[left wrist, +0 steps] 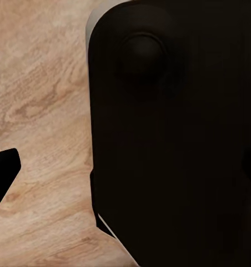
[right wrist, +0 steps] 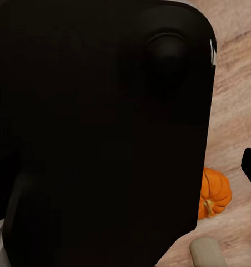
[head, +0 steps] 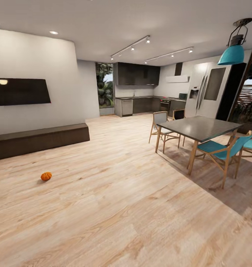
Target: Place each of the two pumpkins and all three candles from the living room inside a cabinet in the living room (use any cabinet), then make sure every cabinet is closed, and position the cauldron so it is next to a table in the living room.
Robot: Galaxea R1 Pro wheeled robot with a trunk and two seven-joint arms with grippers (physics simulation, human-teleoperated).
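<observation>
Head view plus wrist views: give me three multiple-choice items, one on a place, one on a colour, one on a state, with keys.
1. Where does the small orange ribbed pumpkin lie in the head view?
A. on the dark grey dining table
B. on the light wooden floor
C. on top of the long low dark brown cabinet

2. What colour is the hanging pendant lamp?
A. teal
B. red
C. white

3. How do the long low dark brown cabinet's fronts stand?
A. one swung open
B. all shut
C. removed

Key: 1 B, it rests on the light wooden floor in front of the cabinet, apart from it. 2 A, the shade is teal. 3 B, the fronts show flat and flush.
</observation>
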